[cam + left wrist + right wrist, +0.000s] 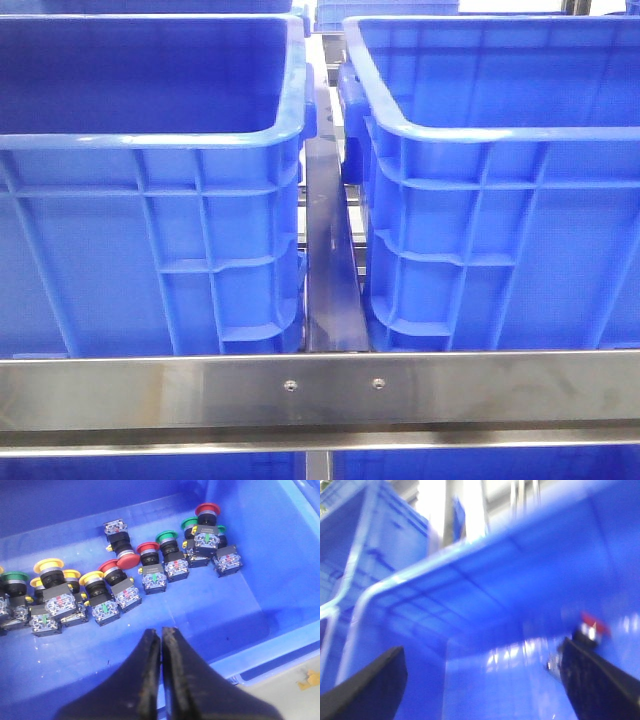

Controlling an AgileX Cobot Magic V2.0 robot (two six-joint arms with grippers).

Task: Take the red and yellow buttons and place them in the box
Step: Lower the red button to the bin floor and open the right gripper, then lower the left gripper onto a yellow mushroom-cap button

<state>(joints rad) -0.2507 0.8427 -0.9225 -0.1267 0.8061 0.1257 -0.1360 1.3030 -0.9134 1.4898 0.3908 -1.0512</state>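
Observation:
Red, yellow and green push buttons lie in a loose row on the floor of a blue bin (200,615). Among them are a red button (131,559) on its side, another red one (207,509) on top of the far cluster, and a yellow button (48,566). My left gripper (161,632) hangs above the bin floor short of that row, shut and empty. In the blurred right wrist view, my right gripper (484,650) is open wide inside a blue box (485,595). A red button (594,625) shows just past one finger; contact cannot be told.
Two tall blue crates (150,130) (480,130) stand side by side in the front view, with a narrow gap and a dark bar (330,270) between them. A steel rail (320,390) runs across in front. Green buttons (166,536) are mixed in with the others.

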